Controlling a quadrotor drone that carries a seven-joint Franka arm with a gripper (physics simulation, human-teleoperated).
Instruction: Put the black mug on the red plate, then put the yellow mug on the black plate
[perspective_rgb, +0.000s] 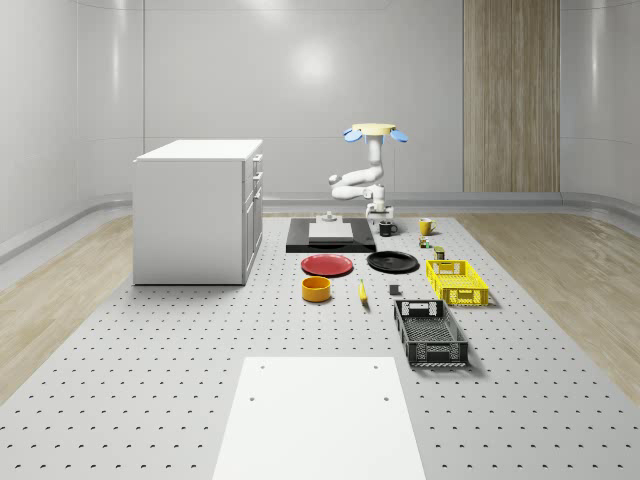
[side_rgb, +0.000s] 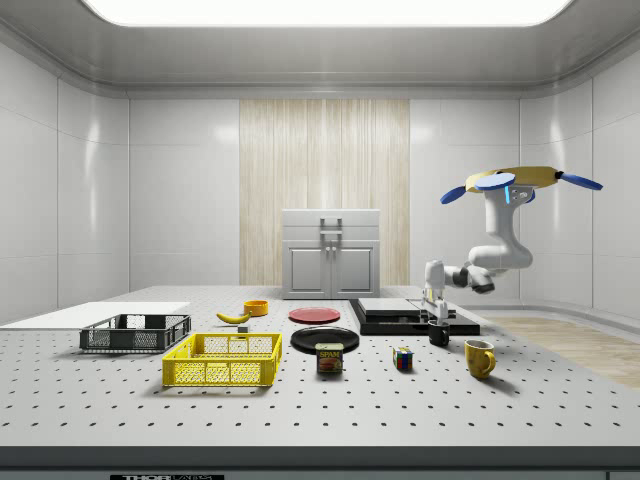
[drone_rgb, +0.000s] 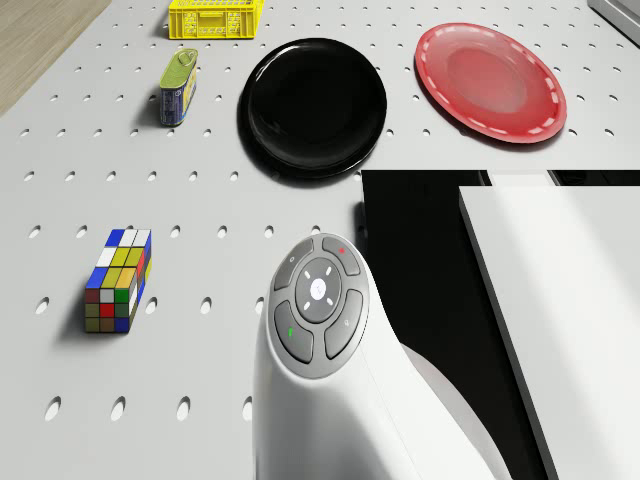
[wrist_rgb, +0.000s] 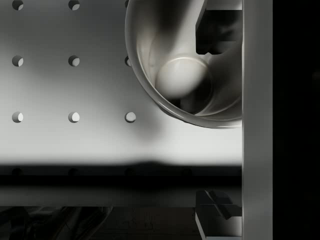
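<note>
Whole-scene view: the drone (perspective_rgb: 374, 131) hovered over the table's far edge, its gripper (perspective_rgb: 384, 225) lowered onto the black mug (perspective_rgb: 388, 228) beside the black slab (perspective_rgb: 330, 236). Wrist view: fingers (wrist_rgb: 212, 30) stood apart, one inside the mug's rim, not clamped

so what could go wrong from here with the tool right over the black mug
1. In the wrist view the black mug sits off-centre, so the tool may catch its rim and tip it.
2. The mug stands close beside the black slab; a finger might strike that edge while descending.
3. The drone hovers, so drift could spoil the alignment.
</note>
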